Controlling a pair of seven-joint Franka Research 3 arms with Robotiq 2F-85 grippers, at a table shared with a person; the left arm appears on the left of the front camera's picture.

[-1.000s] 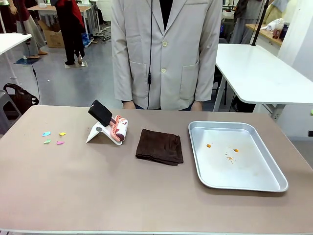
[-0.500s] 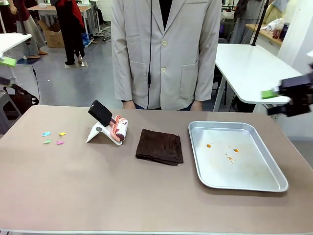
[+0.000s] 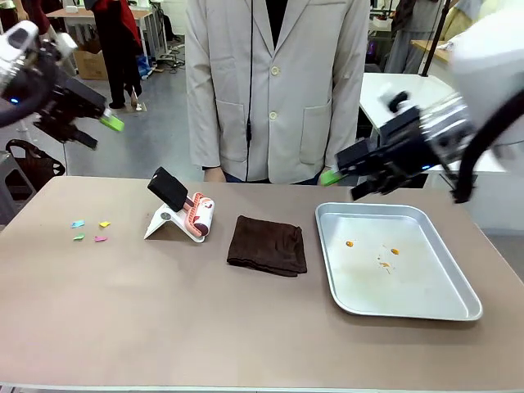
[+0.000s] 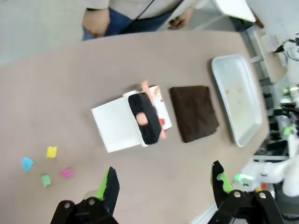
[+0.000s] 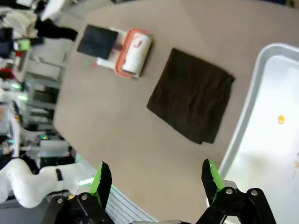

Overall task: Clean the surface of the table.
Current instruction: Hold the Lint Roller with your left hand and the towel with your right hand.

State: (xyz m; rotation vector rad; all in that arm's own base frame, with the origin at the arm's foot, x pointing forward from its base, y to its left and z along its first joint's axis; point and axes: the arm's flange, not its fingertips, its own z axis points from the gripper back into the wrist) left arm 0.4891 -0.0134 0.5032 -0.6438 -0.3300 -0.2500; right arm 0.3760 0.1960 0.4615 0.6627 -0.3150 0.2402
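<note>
So the bench [image 3: 123, 327] was the biggest thing going: a wide rectangular top in smooth matte taupe-brown with a pale edge, running right across the lower part of the front view. A person [image 3: 278, 90] in a light grey jacket stood at its far side, hands down by the edge. The surface looked mostly bare and even in colour, no big stains that I could make out. On the robot's right side sat a silver metal tray [image 3: 442, 309], and the right fingers [image 3: 330, 177] hovered above its far-left corner, spread wide apart with nothing between them. The left fingers [image 3: 113, 124] hung high over the far-left end of the bench, also released and empty. Just left of the tray lay a folded dark brown cloth [image 3: 268, 244], flat on the top. Next to that, a lint roller [image 3: 199, 216] with a black handle leaned on a white stand [image 3: 162, 223]. Near the left edge, well apart from everything else, were four little paper scraps [image 3: 90, 230] in blue, yellow, green and pink. Smallest of all: a few orange crumbs [image 3: 394, 251] scattered inside the tray.
</note>
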